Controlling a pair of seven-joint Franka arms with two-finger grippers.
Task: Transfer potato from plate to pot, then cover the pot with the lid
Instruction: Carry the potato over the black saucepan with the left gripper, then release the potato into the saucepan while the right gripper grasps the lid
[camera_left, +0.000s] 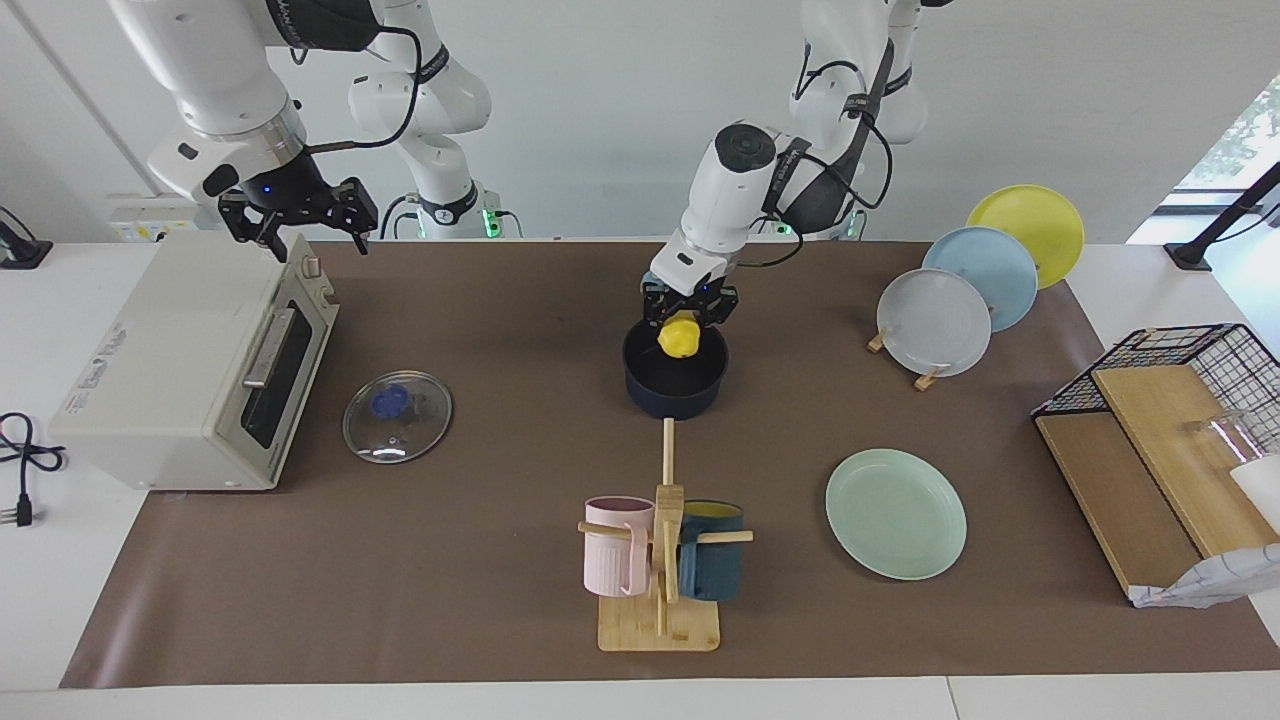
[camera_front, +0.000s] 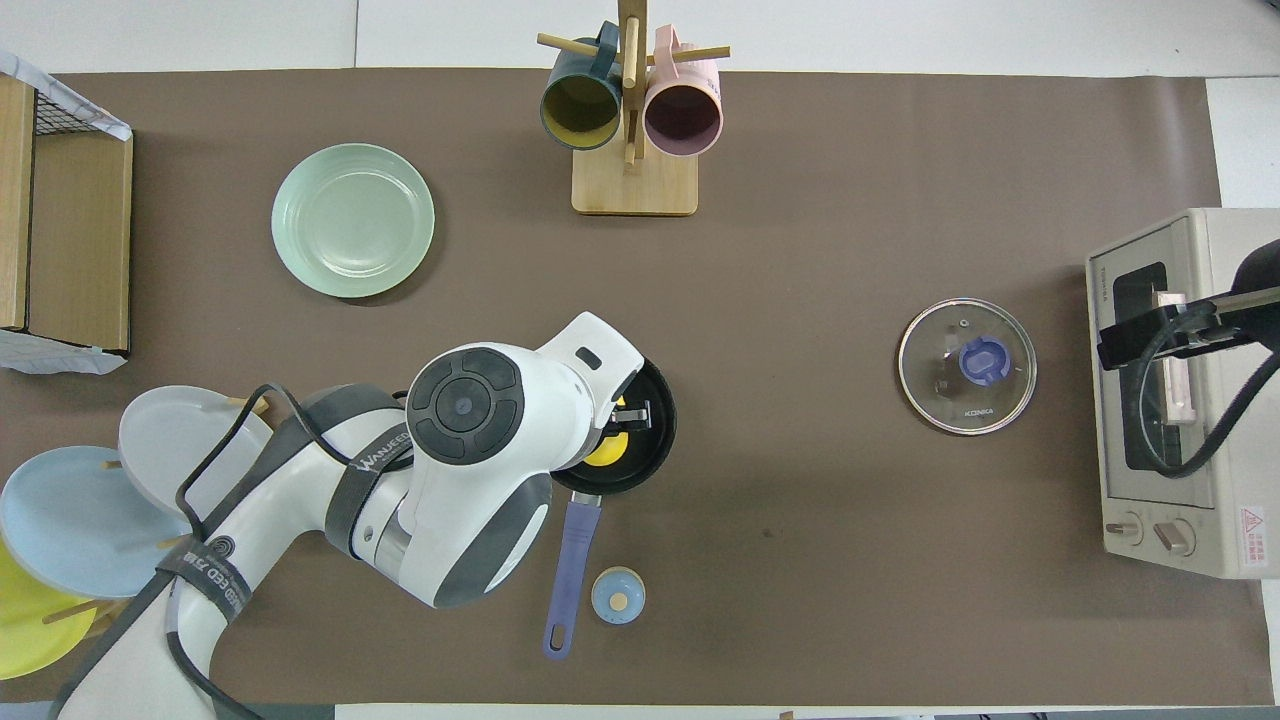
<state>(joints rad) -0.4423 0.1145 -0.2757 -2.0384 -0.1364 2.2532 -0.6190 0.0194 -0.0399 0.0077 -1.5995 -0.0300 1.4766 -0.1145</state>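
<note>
Centrally, left gripper (camera_left: 689, 318) clamping small lumpy yellow potato (camera_left: 679, 336) over dark navy saucepan pot (camera_left: 675, 384); right gripper (camera_left: 300, 215), jaws spread, above cream toaster oven (camera_left: 190, 365).

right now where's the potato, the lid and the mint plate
potato (camera_left: 679, 337): facing view, its yellow middle, held over the pot
lid (camera_left: 397, 416): facing view, clear glass below the knob
plate (camera_front: 352, 220): overhead view, its bare centre
</note>
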